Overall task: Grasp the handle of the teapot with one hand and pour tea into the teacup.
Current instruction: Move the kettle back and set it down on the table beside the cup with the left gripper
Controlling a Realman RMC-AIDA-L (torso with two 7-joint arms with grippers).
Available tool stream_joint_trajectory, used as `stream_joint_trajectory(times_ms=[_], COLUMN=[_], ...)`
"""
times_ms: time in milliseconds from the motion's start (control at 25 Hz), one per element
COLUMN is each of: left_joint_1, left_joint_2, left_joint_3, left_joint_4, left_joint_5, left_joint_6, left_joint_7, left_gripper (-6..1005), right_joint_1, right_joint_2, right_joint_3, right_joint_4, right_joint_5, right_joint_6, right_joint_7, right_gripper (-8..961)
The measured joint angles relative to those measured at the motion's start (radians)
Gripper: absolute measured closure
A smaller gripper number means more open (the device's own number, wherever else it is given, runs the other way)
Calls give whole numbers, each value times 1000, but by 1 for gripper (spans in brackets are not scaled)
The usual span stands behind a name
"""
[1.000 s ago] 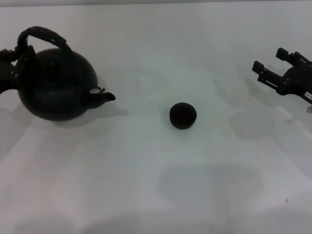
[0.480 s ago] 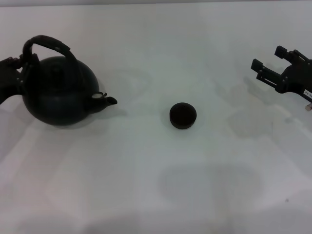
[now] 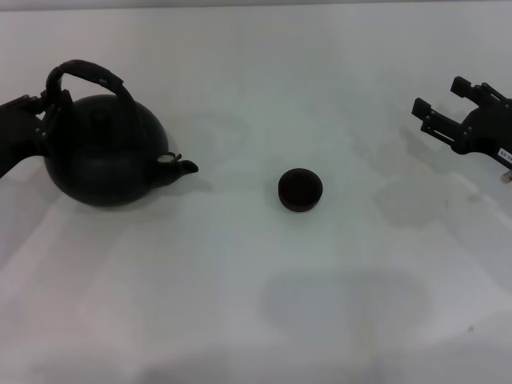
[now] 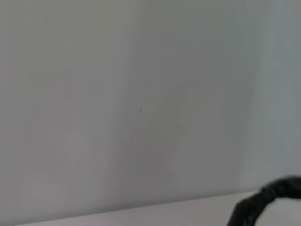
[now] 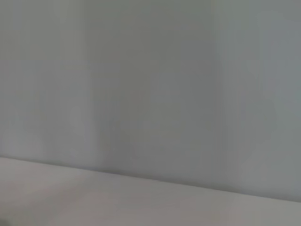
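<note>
Presently, item by item.

Left gripper: mine, at the far left of the table, closed around the handle at its rear end, where the hoop comes down toward the pot. The fingers themselves merge with the dark hoop, so I judge the grip from the contact, not from a clear sight of the pads.

Teapot: left side of the table, upright or nearly so, spout pointing toward the middle. Whether it rests on the surface or hangs just above it I cannot tell.

Teacup: near the centre, standing alone, well apart from the spout, nothing over it.

Right gripper: parked at the far right, raised off the table, fingers spread wide, holding nothing.

Wrist views: the left shows only a dark curved piece in one corner, likely the handle; the right shows bare wall and table edge.

Step in hand, by my reading: handle taken, pot lowered a little and now held still, about to be released; no pouring under way.

Next move calls for: opening the left gripper to let go of the handle.
</note>
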Motion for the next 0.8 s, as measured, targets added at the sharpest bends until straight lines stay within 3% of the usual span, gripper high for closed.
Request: stream_joint_trajectory(times_ms=[800], left_joint_1=[-11], left_joint_2=[4], left_joint_3=[-3], left_joint_4=[-3], left_joint_5=[3], left_joint_6=[-35], left_joint_7=[-5], left_gripper=[773], right_joint_1=[2], right_joint_2=[0], right_joint_3=[6], right_joint_4=[3], right_joint_5=[0], right_joint_6=[-5], right_joint_7=[0], right_gripper=[109])
